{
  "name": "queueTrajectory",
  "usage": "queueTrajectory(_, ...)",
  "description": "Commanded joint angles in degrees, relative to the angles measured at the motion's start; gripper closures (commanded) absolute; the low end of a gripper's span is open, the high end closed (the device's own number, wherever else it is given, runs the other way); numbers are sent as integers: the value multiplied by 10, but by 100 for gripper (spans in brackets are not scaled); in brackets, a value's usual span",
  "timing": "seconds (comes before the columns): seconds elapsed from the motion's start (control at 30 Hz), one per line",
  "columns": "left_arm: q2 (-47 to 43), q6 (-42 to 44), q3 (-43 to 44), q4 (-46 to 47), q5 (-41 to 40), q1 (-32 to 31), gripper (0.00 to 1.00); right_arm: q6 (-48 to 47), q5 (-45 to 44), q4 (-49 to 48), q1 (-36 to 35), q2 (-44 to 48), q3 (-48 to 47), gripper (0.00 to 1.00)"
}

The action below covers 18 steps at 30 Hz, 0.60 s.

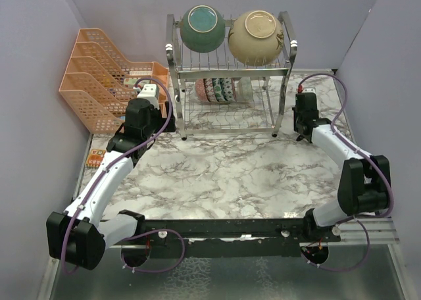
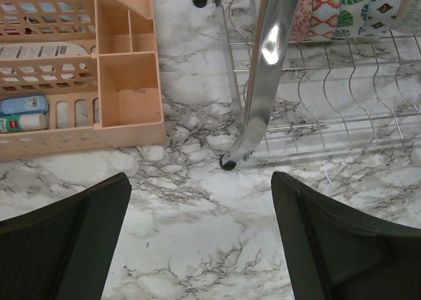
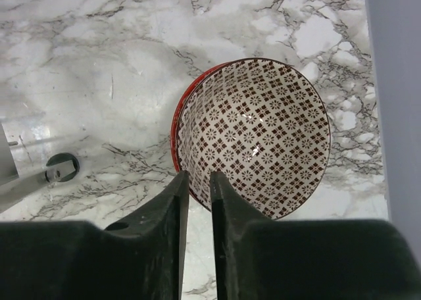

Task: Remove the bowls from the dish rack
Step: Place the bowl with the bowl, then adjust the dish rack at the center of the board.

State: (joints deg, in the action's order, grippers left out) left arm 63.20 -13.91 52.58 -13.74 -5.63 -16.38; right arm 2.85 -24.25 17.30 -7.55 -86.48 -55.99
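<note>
Just right of the dish rack point(image 1: 227, 68), the right gripper point(image 3: 196, 175) has its jaws slightly apart astride the rim of a small red patterned bowl point(image 3: 256, 135) standing on the table point(image 1: 230, 175), while the left gripper point(image 2: 200, 181), jaws wide apart, hangs before the rack's front-left leg.

The marble table point(image 1: 223, 175) carries the dish rack point(image 2: 263, 83), an orange organizer point(image 1: 99, 89) and a red-rimmed patterned bowl point(image 3: 253, 139).

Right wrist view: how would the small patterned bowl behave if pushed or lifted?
The small bowl looks glazed ceramic, so probably rigid, slippery and chip-prone. It sits upright on the marble table; a push would likely slide it rather than tip it.
</note>
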Motion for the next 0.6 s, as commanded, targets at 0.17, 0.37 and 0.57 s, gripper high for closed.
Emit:
queueTrajectory(0.17,-7,6,-6,13,-2,6,9,61,101,-54,0,106,50,84)
queueTrajectory(0.37,-17,1,-17,31,12,6,9,116,261,-124,0,253,162,72)
queueTrajectory(0.57,-18,-2,-20,42,31,6,9,172,439,-200,-7,357,267,64)
